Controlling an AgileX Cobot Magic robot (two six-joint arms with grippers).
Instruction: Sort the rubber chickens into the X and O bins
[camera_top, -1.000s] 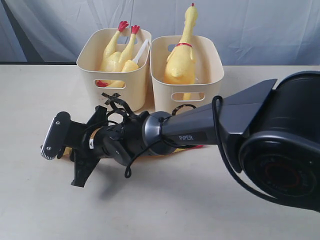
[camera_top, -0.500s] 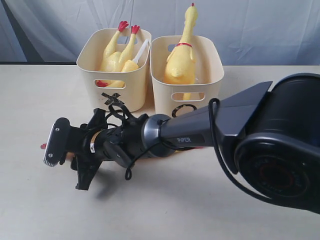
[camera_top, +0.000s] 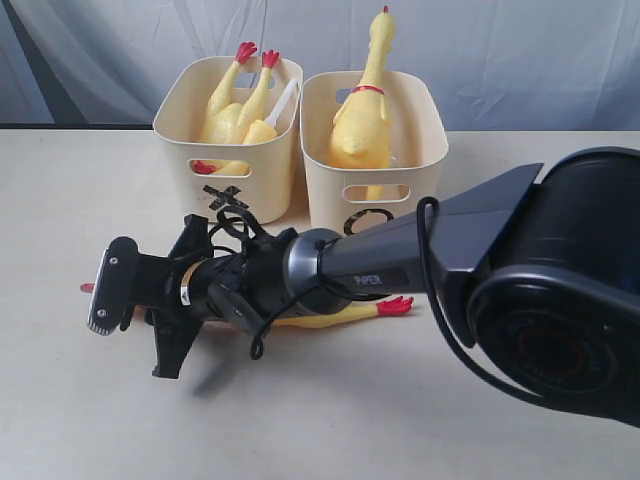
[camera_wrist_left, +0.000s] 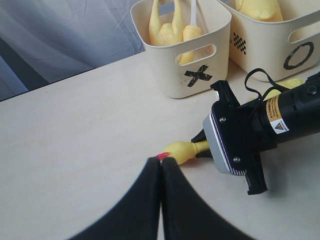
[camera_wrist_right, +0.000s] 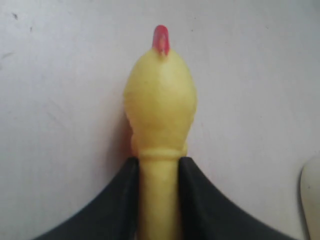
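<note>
One rubber chicken (camera_top: 330, 318) lies on the table in front of the bins, red feet (camera_top: 395, 305) to the right. Its head (camera_wrist_right: 160, 100) points away from my right gripper (camera_wrist_right: 159, 165), which is shut on its neck with both fingers pressed against it. The right arm reaches across to the left (camera_top: 130, 305). The X bin (camera_top: 190, 150) holds a whole chicken, legs up, and a white tube (camera_top: 285, 100). A whole chicken (camera_top: 362, 110) stands in the O bin (camera_top: 330, 195). My left gripper (camera_wrist_left: 161, 162) is shut and empty, high above the table.
The two cream bins stand side by side at the back of the table, before a pale curtain. The right arm's big dark body (camera_top: 560, 290) fills the right foreground. Bare tabletop (camera_top: 60, 200) lies left of the bins.
The right gripper has stayed about in place, and its jaws have closed in on the chicken's neck. The left gripper stays shut.
</note>
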